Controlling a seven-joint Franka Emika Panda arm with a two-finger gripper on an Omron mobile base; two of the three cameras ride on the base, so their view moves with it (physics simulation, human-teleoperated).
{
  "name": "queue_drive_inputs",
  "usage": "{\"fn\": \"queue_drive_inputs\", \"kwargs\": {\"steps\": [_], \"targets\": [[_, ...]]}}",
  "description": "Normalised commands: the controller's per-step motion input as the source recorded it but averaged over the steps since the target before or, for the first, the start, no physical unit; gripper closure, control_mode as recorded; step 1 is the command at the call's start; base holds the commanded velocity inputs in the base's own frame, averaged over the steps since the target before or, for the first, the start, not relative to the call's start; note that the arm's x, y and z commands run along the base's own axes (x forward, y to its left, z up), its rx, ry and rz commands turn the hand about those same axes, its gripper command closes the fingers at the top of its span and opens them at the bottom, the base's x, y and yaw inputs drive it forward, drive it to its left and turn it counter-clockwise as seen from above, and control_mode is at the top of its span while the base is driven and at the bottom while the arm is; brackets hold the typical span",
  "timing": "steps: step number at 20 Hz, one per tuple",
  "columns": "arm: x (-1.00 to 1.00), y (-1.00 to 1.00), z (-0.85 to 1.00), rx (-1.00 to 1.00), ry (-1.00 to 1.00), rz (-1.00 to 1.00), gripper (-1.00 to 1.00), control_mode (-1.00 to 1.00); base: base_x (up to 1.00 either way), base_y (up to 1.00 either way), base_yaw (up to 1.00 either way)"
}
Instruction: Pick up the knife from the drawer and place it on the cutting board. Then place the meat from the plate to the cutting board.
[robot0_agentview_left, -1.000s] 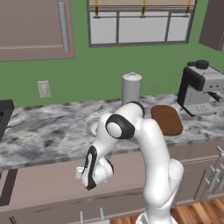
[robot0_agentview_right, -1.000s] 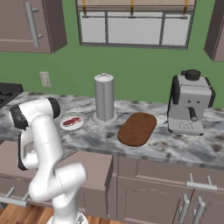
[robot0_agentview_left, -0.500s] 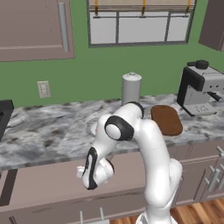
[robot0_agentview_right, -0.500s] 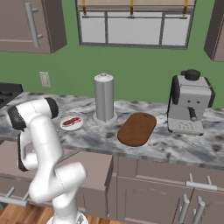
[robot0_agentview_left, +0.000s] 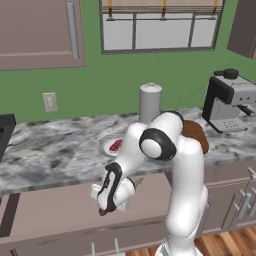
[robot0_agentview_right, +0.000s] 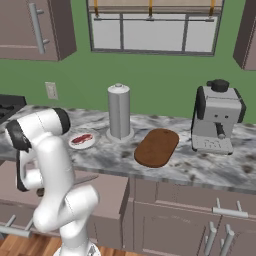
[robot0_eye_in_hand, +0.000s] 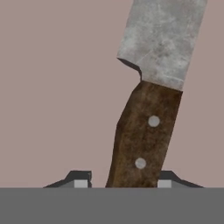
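The knife (robot0_eye_in_hand: 146, 127) lies on the floor of the open drawer (robot0_eye_in_hand: 52, 87), grey blade pointing away and dark wooden handle between my fingertips. My gripper (robot0_eye_in_hand: 122, 181) is shut on the handle; the right fingertip touches it and the left sits just beside it. From the base, the gripper (robot0_agentview_left: 105, 207) reaches down into the drawer (robot0_agentview_left: 50, 210) below the counter edge. The meat (robot0_agentview_left: 115, 145) rests on the white plate (robot0_agentview_left: 106, 150) behind the arm. The cutting board (robot0_agentview_right: 156, 147) lies on the counter to the right, partly hidden by the arm in the left base view.
A tall grey canister (robot0_agentview_right: 119, 111) stands behind the plate (robot0_agentview_right: 75, 145). A coffee machine (robot0_agentview_right: 216, 122) sits at the counter's right end. Closed cabinet fronts with bar handles (robot0_agentview_right: 227, 212) run below the counter to the right of the drawer (robot0_agentview_right: 100, 195).
The fingers have drawn in around the knife handle. The arm has shifted to the right in the left base view.
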Motion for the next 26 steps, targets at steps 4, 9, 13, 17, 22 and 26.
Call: {"fn": "queue_drive_inputs", "kwargs": {"steps": [4,9,13,17,22,26], "targets": [[-0.03,0.01,0.64,-0.09,0.18,-0.34,1.0,-1.0,0.0,0.0,0.0],[-0.03,0.0,0.21,-0.02,0.01,-0.45,1.0,-1.0,0.0,0.0,0.0],[-0.22,0.0,0.34,-0.01,0.0,-0.37,1.0,-1.0,0.0,0.0,0.0],[-0.12,0.0,0.59,-0.07,0.0,-0.33,1.0,-1.0,0.0,0.0,0.0],[-0.29,0.01,0.93,-0.08,0.0,-0.19,1.0,-1.0,0.0,0.0,0.0],[-0.2,0.0,1.0,-0.16,0.0,-0.1,1.0,-1.0,0.0,0.0,0.0]]}}
